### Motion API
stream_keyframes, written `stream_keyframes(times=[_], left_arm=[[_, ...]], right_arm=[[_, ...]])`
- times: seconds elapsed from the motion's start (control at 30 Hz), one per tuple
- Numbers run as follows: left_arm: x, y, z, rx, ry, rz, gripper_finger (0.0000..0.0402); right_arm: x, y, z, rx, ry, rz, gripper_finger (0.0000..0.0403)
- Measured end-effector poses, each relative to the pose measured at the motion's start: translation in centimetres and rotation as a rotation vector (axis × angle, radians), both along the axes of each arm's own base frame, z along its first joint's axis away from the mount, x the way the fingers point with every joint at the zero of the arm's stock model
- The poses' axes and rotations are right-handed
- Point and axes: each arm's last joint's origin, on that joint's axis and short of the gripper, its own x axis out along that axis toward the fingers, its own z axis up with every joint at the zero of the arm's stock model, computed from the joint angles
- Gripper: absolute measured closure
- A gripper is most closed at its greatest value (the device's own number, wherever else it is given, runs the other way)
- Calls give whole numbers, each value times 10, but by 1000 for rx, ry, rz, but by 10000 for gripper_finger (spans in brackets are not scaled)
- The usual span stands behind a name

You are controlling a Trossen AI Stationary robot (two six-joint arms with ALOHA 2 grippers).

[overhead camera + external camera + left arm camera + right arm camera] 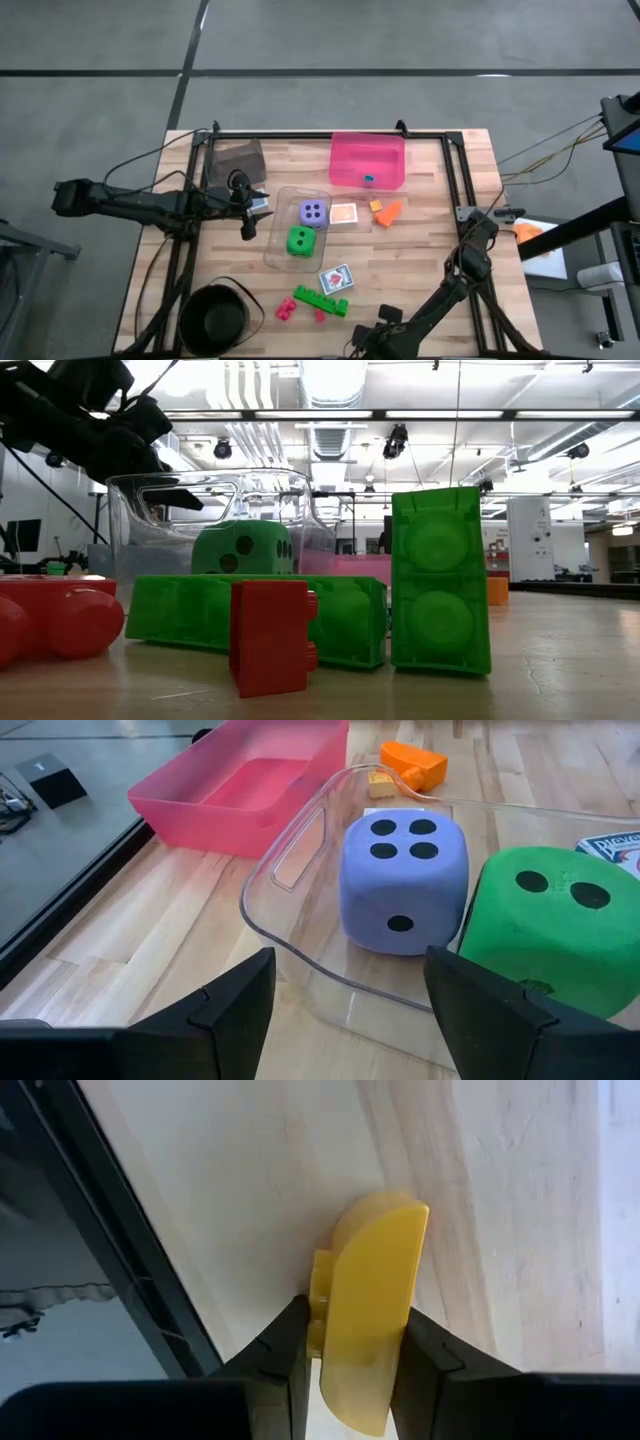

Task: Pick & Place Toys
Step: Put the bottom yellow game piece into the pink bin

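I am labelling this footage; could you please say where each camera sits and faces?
High: overhead, straight down on both arms.
Low: table height, past green brick; left arm above.
Left wrist: open left claw faces purple die, green die.
Right wrist: right claw around yellow piece.
Shared: green die in three views.
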Motion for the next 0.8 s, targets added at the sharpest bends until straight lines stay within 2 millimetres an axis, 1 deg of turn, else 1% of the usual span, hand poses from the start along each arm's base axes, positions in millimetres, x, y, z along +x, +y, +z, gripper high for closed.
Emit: stream_keyframes(times=[0.27, 0.43, 0.5, 0.7, 0.8], left_arm=[[0, 0, 0, 8, -2, -7, 144], [1, -1, 2, -1, -16, -28, 144], [2, -1, 2, -7, -27, -40, 144], [3, -3, 5, -29, -57, -90, 144], [3, -5, 10, -47, -107, -156, 144]], right_arm=[[-1, -6, 31, -35, -120, 54, 315], [-1, -11, 61, -123, -310, 127, 315], [2, -12, 69, -179, -406, 165, 315], [17, -6, 83, -309, -660, 299, 315], [26, -4, 81, -328, -735, 355, 315]])
